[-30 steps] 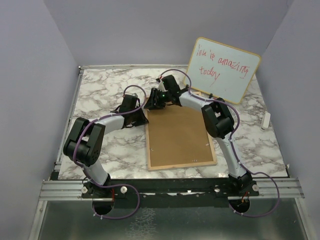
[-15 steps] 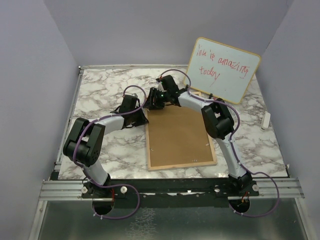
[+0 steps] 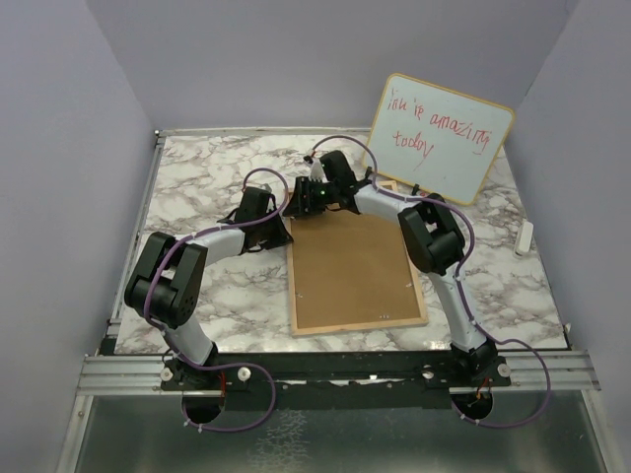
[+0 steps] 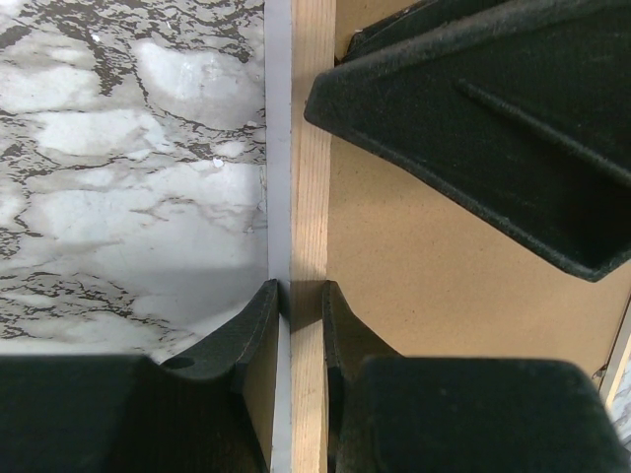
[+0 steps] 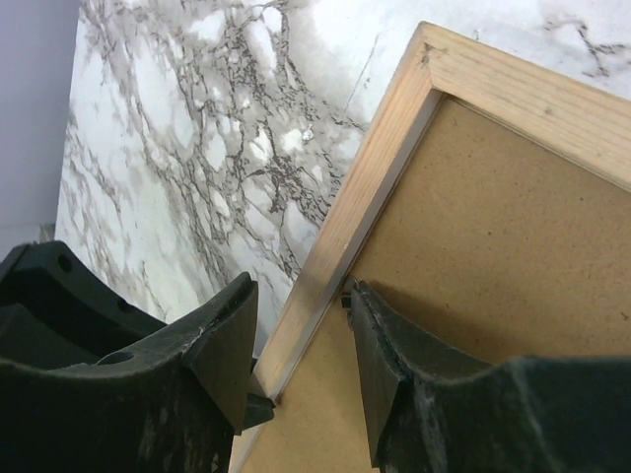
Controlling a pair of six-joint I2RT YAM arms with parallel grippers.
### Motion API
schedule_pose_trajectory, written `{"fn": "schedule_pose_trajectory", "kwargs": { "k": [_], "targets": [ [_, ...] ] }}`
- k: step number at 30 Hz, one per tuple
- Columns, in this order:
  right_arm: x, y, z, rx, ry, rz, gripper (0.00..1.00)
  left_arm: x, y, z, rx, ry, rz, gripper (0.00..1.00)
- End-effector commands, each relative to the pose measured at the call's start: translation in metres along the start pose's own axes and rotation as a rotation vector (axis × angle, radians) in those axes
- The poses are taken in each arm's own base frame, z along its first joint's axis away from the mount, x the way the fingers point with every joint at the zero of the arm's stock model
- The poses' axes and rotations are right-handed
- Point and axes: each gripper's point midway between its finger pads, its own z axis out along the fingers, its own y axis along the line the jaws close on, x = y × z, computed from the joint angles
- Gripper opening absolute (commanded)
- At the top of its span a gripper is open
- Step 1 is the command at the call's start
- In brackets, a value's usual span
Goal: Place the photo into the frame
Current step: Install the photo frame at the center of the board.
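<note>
The frame [image 3: 294,286] lies face down in the middle of the table, and the brown backing board [image 3: 355,271] fills it. The photo is hidden. My left gripper [image 3: 283,232] is shut on the frame's light wood left rail [image 4: 314,148] near its far end, as the left wrist view [image 4: 301,296] shows. My right gripper [image 3: 304,200] is at the far-left corner. In the right wrist view [image 5: 301,305] its jaws straddle the rail [image 5: 375,187]. One finger [image 5: 394,355] touches the rail's inner edge on the board [image 5: 493,217], and the other stands apart from the rail.
A wood-rimmed whiteboard [image 3: 442,138] with red writing leans at the back right. A small white object [image 3: 525,236] lies by the right wall. Grey walls close in the marble table [image 3: 217,168] on three sides.
My right gripper has shifted slightly toward the far edge at the frame's corner. The left gripper and the frame have not moved.
</note>
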Motion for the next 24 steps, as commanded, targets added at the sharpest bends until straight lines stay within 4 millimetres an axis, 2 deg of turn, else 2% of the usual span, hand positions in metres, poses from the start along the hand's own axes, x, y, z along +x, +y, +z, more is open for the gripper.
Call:
{"fn": "schedule_pose_trajectory", "kwargs": {
  "k": [1,4,8,11,14,16,19,24],
  "targets": [
    [0.108,-0.020,0.008,-0.014,0.346,0.066,0.48,0.030,0.052,0.008,-0.187,0.081,-0.013,0.08],
    [0.098,-0.022,0.010,0.013,0.335,0.044,0.48,0.027,0.050,0.008,-0.185,0.076,-0.011,0.08],
    [0.070,-0.032,0.010,0.134,0.226,0.067,0.44,0.023,0.048,0.005,-0.180,0.064,-0.009,0.08],
    [0.042,-0.037,0.001,0.217,0.106,0.107,0.39,0.022,0.049,0.003,-0.183,0.059,-0.004,0.08],
    [0.015,-0.029,-0.014,0.215,-0.001,0.134,0.36,0.020,0.051,0.001,-0.192,0.052,-0.002,0.09],
    [0.005,-0.028,-0.019,0.216,-0.031,0.138,0.35,0.019,0.052,0.000,-0.196,0.047,-0.004,0.09],
    [-0.001,-0.028,-0.021,0.219,-0.041,0.123,0.29,0.017,0.053,-0.001,-0.202,0.042,-0.011,0.10],
    [0.012,-0.033,-0.013,0.199,0.032,0.106,0.14,0.016,0.056,0.000,-0.215,0.042,-0.013,0.12]
  ]
}}
